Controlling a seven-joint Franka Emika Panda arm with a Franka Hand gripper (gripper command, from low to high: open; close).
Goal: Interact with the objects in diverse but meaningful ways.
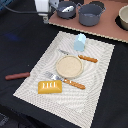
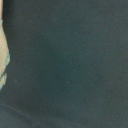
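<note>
A yellow-orange scored bread loaf (image 1: 50,87) lies on the near corner of the pale placemat (image 1: 100,80). At the mat's far edge a pale blue carton-shaped block (image 1: 80,43) stands upright. Off the mat, on the black cloth at the exterior view's left, lies a reddish-brown sausage stick (image 1: 17,76). My gripper (image 1: 45,18) hangs at the far left, well away from all of them, and its fingers are too blurred to read. The wrist view holds only dark cloth and a pale edge (image 2: 3,55). No white-and-blue piece shows.
A round beige plate (image 1: 69,66) sits mid-mat between a wooden-handled knife (image 1: 87,58) and fork (image 1: 74,83). Two grey pots (image 1: 91,15) (image 1: 66,9) stand on a brown board (image 1: 107,27) at the back. A bowl (image 1: 123,17) shows at the right edge.
</note>
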